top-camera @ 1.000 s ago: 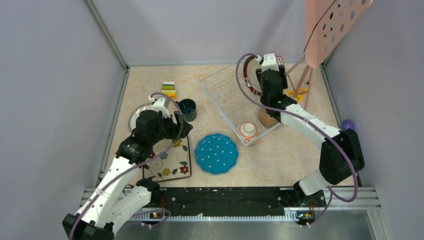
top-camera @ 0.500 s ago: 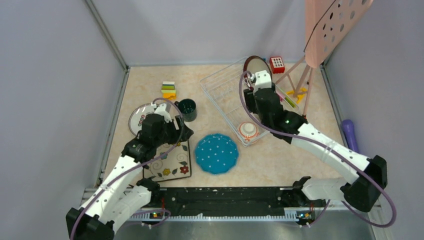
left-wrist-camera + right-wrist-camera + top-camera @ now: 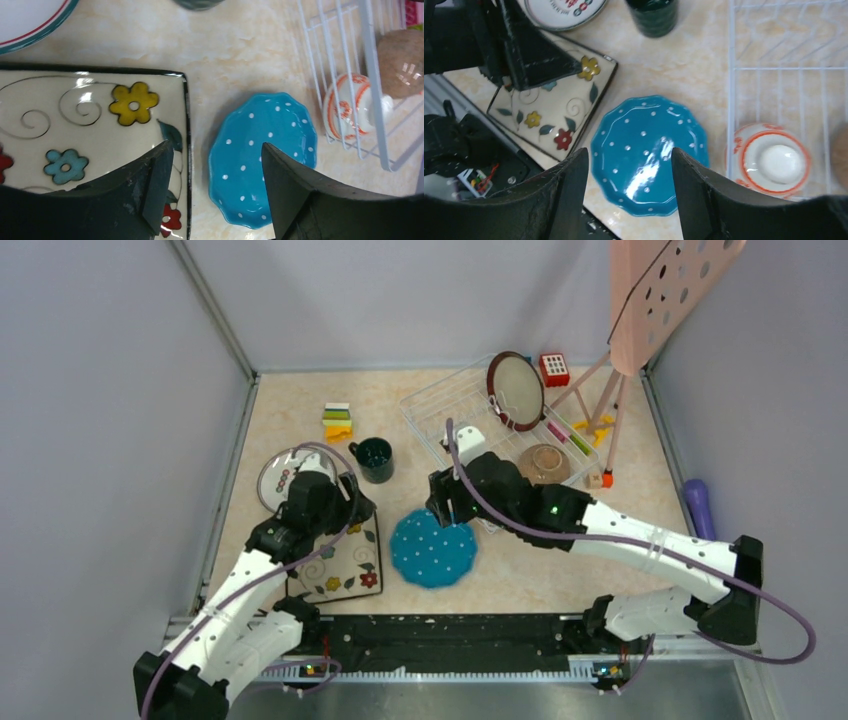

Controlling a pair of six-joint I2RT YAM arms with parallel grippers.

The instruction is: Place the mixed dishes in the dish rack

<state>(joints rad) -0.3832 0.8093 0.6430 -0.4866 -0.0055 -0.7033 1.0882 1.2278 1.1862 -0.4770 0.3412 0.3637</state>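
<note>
With the right gripper (image 3: pixel 629 152) released above it and the left gripper (image 3: pixel 216 147) likewise released, the blue white-dotted scalloped ceramic plate (image 3: pixel 433 548) lies flat on the surface (image 3: pixel 290 410) near the white wire dish rack (image 3: pixel 415 420); likely rigid, slick and breakable, grip its raised rim.

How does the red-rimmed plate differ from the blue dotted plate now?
The red-rimmed plate stands on edge in the dish rack; the blue dotted plate lies flat on the table. The red-rimmed plate has a smooth rim; the blue dotted plate is scalloped. Neither is held.
</note>
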